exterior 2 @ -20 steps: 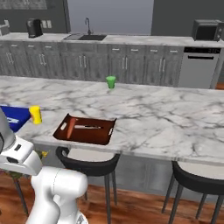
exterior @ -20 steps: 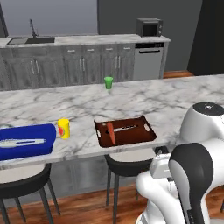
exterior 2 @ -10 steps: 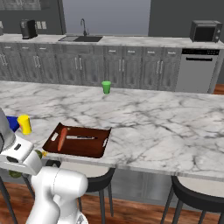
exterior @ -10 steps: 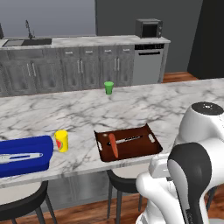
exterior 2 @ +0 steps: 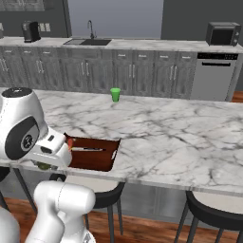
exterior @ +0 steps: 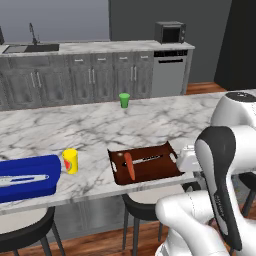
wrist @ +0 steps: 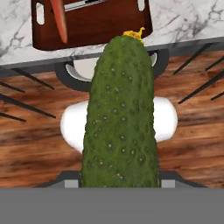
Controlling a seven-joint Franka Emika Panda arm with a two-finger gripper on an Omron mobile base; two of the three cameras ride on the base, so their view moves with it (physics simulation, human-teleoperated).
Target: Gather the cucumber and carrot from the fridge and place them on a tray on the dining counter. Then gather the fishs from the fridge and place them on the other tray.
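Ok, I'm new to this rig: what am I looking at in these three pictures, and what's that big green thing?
The white machine is a robot arm on a driving base. Two cameras ride on that base, looking forward from the arm's left and right. The third sits on the hand. The green thing is the cucumber, held in the tool, above the floor, short of the dining counter. On the counter: a brown tray with a carrot, a blue tray, a yellow cup and a green cup.
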